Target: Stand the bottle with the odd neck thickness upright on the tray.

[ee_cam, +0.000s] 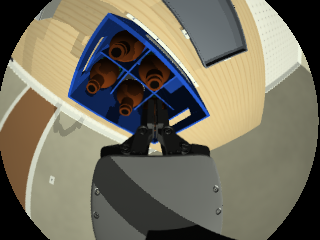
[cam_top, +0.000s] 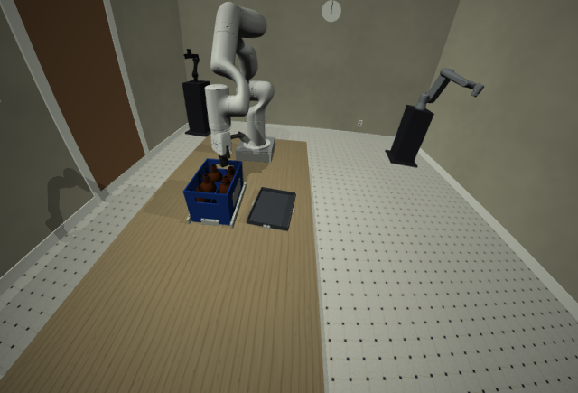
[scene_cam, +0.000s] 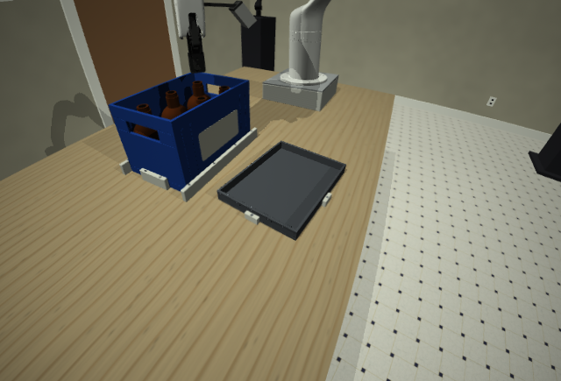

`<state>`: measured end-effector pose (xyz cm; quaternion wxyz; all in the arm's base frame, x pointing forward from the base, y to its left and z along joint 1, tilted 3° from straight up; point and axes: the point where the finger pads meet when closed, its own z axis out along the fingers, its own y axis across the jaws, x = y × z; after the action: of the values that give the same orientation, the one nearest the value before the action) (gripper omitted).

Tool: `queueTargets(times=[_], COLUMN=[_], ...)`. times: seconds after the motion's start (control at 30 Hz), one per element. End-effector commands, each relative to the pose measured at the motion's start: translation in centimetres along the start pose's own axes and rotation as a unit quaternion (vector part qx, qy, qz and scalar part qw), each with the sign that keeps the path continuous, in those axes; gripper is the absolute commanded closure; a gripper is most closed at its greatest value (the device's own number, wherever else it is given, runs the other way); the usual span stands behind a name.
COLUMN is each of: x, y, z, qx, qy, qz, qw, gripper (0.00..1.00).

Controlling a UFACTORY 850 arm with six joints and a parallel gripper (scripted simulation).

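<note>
the pincer hangs above the far edge of the blue crate, its jaws pressed together on nothing; no bottle is lifted. the brown bottles stand upright in the crate's cells, their mouths showing above the rim in the exterior view. five cannot be counted for certain, since the wrist view shows four mouths and the pincer body hides the cell nearest it. the dark tray lies on the worktop just right of the crate, apart from it, with nothing on it.

which bottle has the odd neck cannot be told from these pictures; the necks look alike at this size.

judgement: the step in hand appears to be gauging necks, not yet carrying. to do it well, the jaws should be reopened before descending, centred over one mouth, lowered only to the band just below the mouth, and closed gently so that no bottle tips. each neck should be tried at the same depth. the approach should stay vertical, clear of the crate wall and dividers, so the crate does not shift against its white stops.
</note>
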<state>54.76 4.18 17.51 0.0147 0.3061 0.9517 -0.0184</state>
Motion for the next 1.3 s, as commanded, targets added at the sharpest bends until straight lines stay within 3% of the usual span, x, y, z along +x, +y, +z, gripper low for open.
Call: queueTargets(times=[0.0, 0.1, 0.2, 0.33, 0.37, 0.6, 0.9, 0.93, 1.27], x=[-0.1, -0.2, -4.4, -5.3, -7.5, -12.3, -12.7, -12.7, -12.7], y=[0.1, 0.1, 0.5, 0.6, 0.6, 0.3, 0.3, 0.3, 0.3], z=[-0.1, -0.1, -0.2, -0.2, -0.2, -0.1, -0.1, -0.1, -0.1], qx=[-0.001, -0.001, -0.001, 0.0, 0.0, -0.001, -0.001, -0.001, -0.001], qy=[-0.001, -0.001, -0.001, -0.001, -0.001, -0.001, -0.001, -0.001, -0.001], qz=[0.0, 0.0, 0.0, 0.0, 0.0, 0.0, 0.0, 0.0, 0.0], qw=[1.0, 1.0, 1.0, 1.0, 1.0, 1.0, 1.0, 1.0, 1.0], gripper=[1.0, 1.0, 1.0, 1.0, 1.0, 1.0, 1.0, 0.35, 0.35])
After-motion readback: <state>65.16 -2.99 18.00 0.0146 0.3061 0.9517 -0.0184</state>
